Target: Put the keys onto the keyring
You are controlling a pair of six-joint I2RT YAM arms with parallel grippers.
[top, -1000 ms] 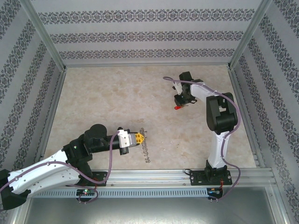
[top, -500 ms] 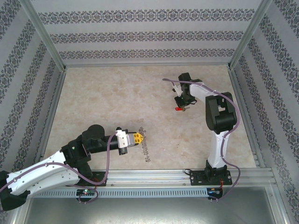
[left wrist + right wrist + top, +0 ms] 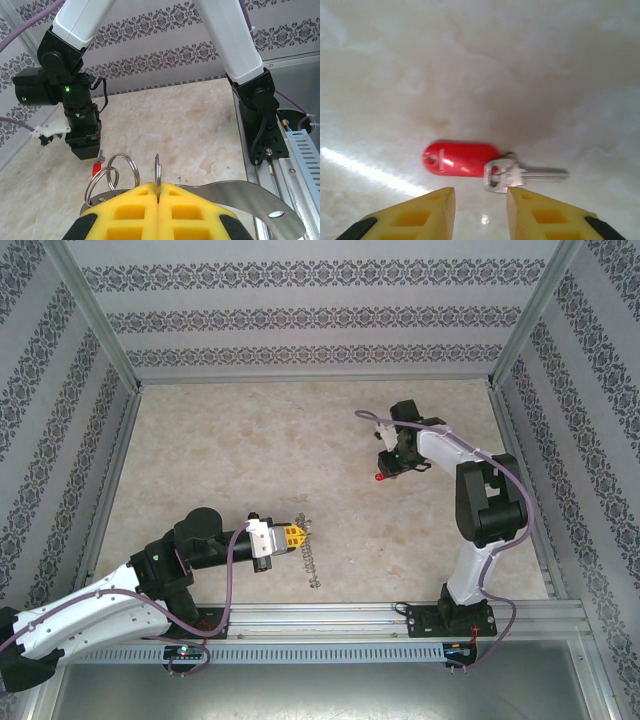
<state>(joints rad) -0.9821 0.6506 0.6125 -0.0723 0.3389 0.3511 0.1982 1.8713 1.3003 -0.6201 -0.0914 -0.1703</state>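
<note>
**Right wrist view: key (image 3: 490, 167) loose on the tabletop (image 3: 480, 60), nothing threaded yet**

Seen from the right wrist, the right end effector (image 3: 480, 210) has its yellow fingers (image 3: 410, 217) partly apart with nothing between them. The key, silver head and short silver blade with a red tag beside the head, lies flat just ahead of the fingertips, untouched. From the top external camera the keyring (image 3: 311, 562) is well apart from the key, to its near left. The left end effector (image 3: 158, 189) is clamped tight on the ring's thin rim, which stands edge-on in the grip. Whether the ring's fringed length rests on the tabletop or hangs just above it, I cannot tell. By my reading the ring is in hand, but the key is not yet picked up, carried across or slid on — the whole joining is left.
</note>
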